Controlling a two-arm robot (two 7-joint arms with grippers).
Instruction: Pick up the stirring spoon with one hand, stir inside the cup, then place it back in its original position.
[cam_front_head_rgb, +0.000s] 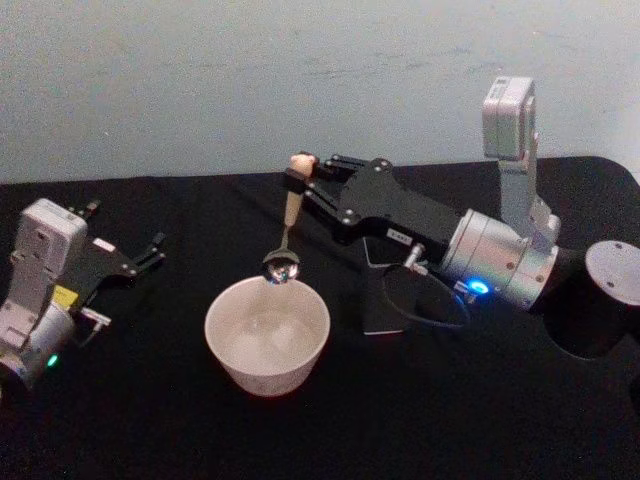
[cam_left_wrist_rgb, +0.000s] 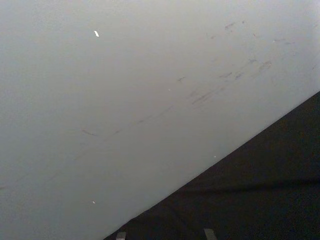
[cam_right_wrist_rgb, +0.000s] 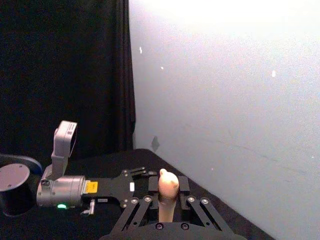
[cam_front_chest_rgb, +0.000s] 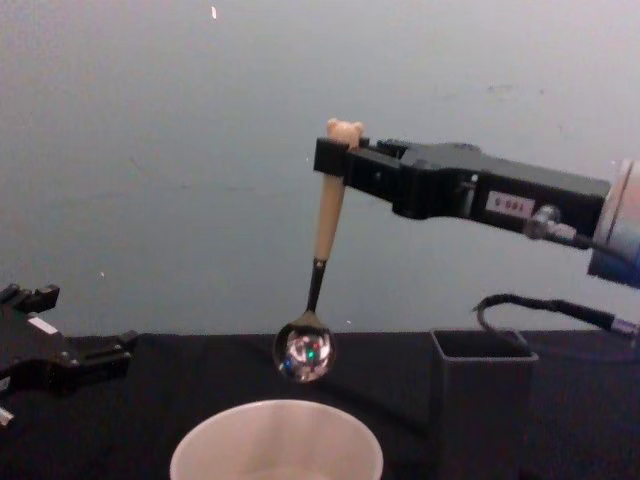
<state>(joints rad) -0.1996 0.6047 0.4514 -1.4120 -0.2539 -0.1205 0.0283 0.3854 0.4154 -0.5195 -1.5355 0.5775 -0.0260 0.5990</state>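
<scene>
- Worktop: one, draped in black, with a pale wall behind its far edge.
- Stirring spoon: one. It hangs nearly upright with the bear head uppermost and the shiny bowl lowermost. The bowl is in the air just above the far rim of the cup, clear of it and touching nothing.
- Cup: one, cream-white, standing upright near the middle of the worktop, towards the near edge. Any contents cannot be told.
- Holder: one dark square box with nothing standing in it. It sits just beside the cup on the side of the worktop's right edge, beneath the right arm.
- Right gripper: one, reaching in from the right edge and clamped on the spoon's beige handle just under the bear head.
- Left gripper: one, parked low by the left edge with its fingers spread, holding nothing.
- Step in hand, as judged: the spoon is out of the holder and moving off from the cup, so putting it back looks to be the business. Whether any stirring is done cannot be told.
- Next move, as judged: lift and shift towards the right edge to centre the bowl over the holder, then lower it straight past the rim without knocking it.
</scene>
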